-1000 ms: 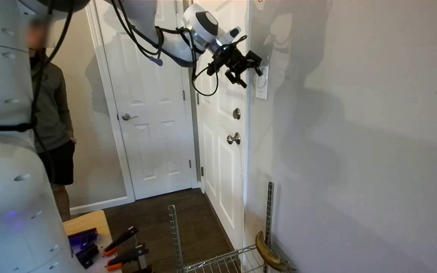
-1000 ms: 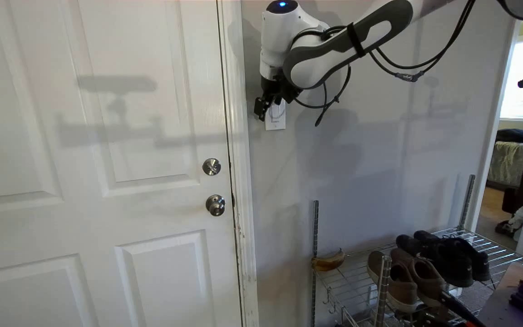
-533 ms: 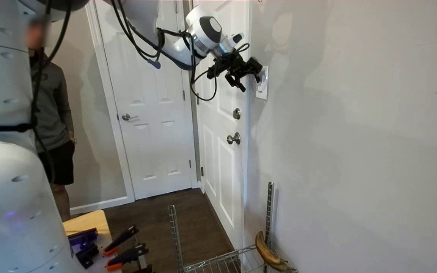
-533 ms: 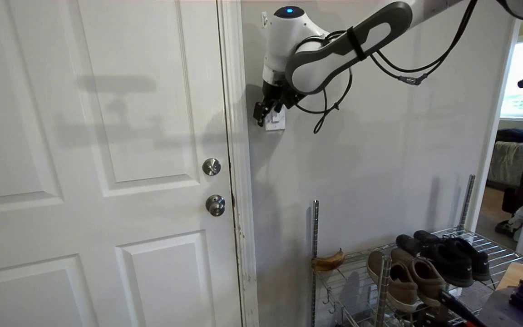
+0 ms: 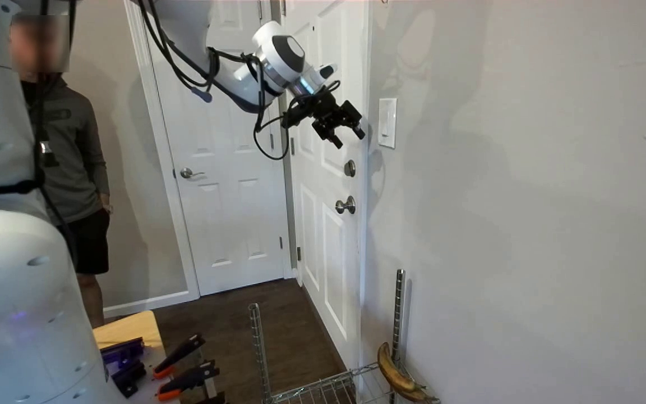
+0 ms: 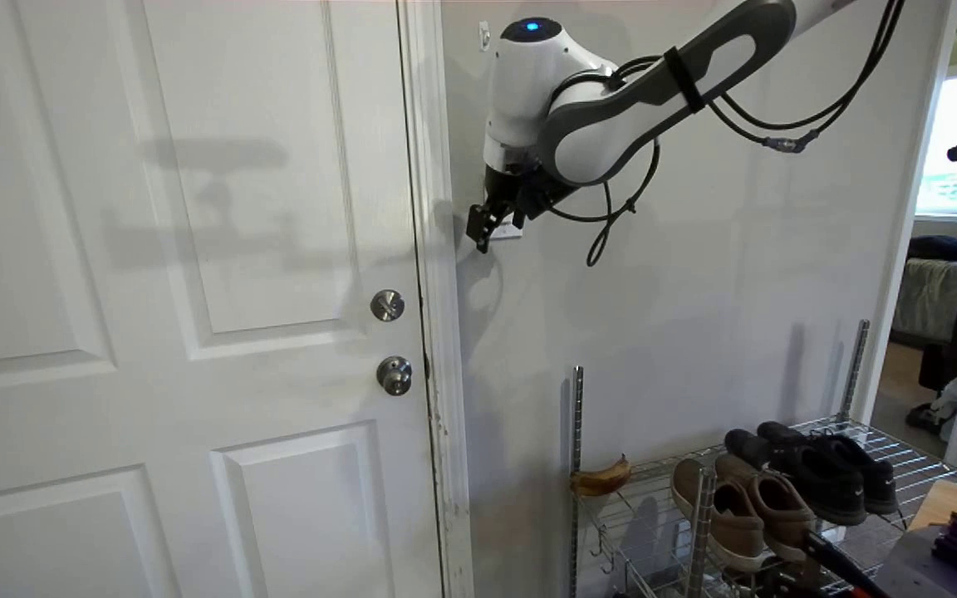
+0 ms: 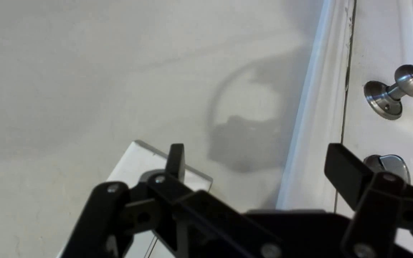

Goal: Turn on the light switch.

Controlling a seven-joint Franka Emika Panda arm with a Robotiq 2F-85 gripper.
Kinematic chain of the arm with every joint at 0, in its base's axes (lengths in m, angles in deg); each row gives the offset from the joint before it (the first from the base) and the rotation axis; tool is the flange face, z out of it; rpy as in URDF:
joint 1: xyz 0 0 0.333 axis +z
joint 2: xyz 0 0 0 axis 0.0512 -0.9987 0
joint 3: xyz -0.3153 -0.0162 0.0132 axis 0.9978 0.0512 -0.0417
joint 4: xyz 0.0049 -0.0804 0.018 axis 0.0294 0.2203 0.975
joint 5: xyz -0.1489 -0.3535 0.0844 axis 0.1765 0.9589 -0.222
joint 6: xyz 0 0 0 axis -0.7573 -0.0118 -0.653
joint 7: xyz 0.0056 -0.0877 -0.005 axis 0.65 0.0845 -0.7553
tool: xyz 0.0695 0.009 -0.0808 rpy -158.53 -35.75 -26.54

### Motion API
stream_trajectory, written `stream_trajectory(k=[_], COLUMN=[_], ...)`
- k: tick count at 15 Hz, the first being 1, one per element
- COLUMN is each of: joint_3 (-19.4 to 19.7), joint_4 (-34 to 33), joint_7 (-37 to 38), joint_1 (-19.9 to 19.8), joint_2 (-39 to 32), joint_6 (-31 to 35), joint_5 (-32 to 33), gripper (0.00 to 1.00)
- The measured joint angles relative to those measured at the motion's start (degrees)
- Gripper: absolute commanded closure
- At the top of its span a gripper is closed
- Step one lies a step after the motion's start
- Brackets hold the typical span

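Note:
The light switch (image 5: 387,123) is a white upright plate on the grey-white wall beside the door frame, fully visible in an exterior view. In an exterior view, only its lower edge (image 6: 507,232) shows below the gripper. In the wrist view, part of the plate (image 7: 134,165) shows at lower left, partly hidden behind a finger. My gripper (image 5: 349,139) is apart from the switch, with a visible gap to the wall. In the wrist view, the gripper (image 7: 256,154) has its fingers wide apart with nothing between them.
The white door has a deadbolt (image 5: 350,168) and a round knob (image 5: 345,205) near the gripper. A wire rack (image 6: 645,515) with shoes (image 6: 819,473) and a banana (image 6: 601,477) stands below. A person (image 5: 70,151) stands behind the arm.
The gripper has moved down and back from the wall, away from the switch plate it was in front of. The wall and room look brighter than one second ago, with softer shadows.

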Motion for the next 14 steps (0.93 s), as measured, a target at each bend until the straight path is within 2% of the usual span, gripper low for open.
stream_trajectory(k=[3, 14], joint_3=[-0.75, -0.73], joint_4=[2.39, 2.72], joint_7=[3.2, 3.28], joint_1=[0.1, 0.05], joint_2=[1.82, 2.06], joint_6=[-0.93, -0.94], joint_5=[0.53, 0.53], gripper=[0.0, 0.0])
